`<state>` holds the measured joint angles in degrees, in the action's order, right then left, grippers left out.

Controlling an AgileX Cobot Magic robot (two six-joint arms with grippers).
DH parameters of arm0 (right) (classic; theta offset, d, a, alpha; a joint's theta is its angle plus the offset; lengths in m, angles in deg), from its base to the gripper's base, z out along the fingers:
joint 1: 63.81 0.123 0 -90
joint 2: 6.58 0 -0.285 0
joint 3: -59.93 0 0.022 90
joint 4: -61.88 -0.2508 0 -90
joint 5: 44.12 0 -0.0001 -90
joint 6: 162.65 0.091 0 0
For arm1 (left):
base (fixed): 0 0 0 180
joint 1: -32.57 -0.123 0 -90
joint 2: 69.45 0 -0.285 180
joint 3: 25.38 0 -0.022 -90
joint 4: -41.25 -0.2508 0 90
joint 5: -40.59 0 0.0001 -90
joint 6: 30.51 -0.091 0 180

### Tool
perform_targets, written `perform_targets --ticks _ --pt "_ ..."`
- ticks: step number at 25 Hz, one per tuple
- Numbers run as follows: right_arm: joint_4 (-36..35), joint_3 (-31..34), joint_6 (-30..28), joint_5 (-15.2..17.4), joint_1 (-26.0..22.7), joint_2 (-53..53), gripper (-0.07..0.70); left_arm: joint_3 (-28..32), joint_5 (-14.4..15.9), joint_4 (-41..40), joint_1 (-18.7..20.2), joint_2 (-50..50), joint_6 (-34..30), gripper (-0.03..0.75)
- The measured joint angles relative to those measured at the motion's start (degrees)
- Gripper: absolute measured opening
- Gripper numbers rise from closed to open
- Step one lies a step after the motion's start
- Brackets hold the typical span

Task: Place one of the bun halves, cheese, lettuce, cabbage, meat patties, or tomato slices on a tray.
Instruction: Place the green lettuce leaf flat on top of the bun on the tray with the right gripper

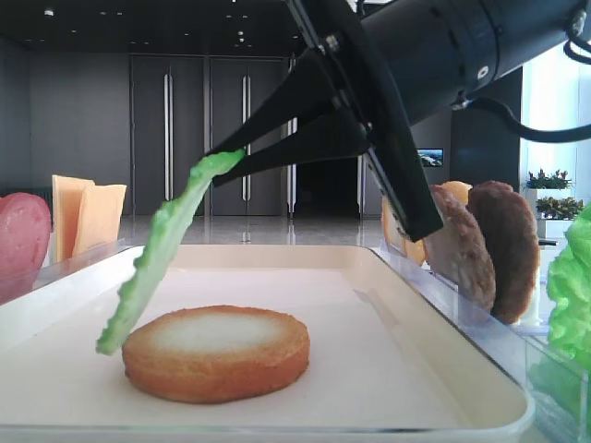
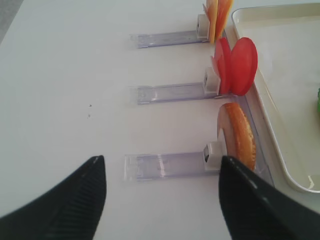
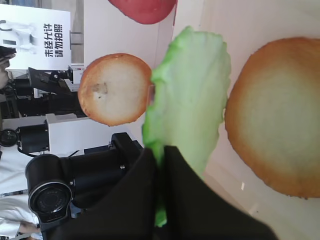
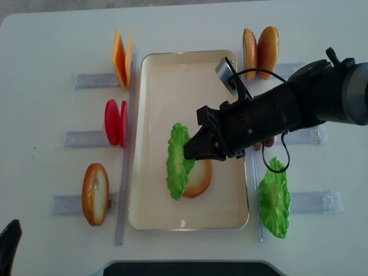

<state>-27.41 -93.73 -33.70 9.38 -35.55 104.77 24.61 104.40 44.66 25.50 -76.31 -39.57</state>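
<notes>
My right gripper (image 1: pixel 228 162) is shut on the top edge of the green lettuce (image 1: pixel 159 251), which hangs slanting down over the cream tray (image 1: pixel 388 305). Its lower end comes down beside the left edge of a bun half (image 1: pixel 217 351) lying pale face up on the tray. From above, the lettuce (image 4: pixel 178 161) overlaps that bun half (image 4: pixel 202 179) inside the tray (image 4: pixel 158 80). In the right wrist view the black fingers (image 3: pixel 135 200) pinch the lettuce (image 3: pixel 192 95) next to the bun half (image 3: pixel 280 115). My left gripper (image 2: pixel 161 160) is open over the white table, holding nothing.
Clear racks flank the tray. On the left stand cheese (image 4: pixel 121 57), tomato slices (image 4: pixel 115 122) and another bun half (image 4: pixel 95 194). On the right are two golden-brown discs (image 4: pixel 261 49), meat patties (image 1: pixel 499 245) and another green leaf (image 4: pixel 275 198).
</notes>
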Motion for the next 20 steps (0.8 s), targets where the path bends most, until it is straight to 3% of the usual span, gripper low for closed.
perform_targets --ticks 7,20 --pt "1.3 0.0 -0.1 -0.2 -0.3 0.0 0.005 0.0 0.0 0.0 0.0 0.0 -0.1 0.534" --pt "1.5 0.0 -1.3 -3.5 -0.3 0.0 0.005 0.0 0.0 0.0 0.0 0.0 -0.1 0.534"
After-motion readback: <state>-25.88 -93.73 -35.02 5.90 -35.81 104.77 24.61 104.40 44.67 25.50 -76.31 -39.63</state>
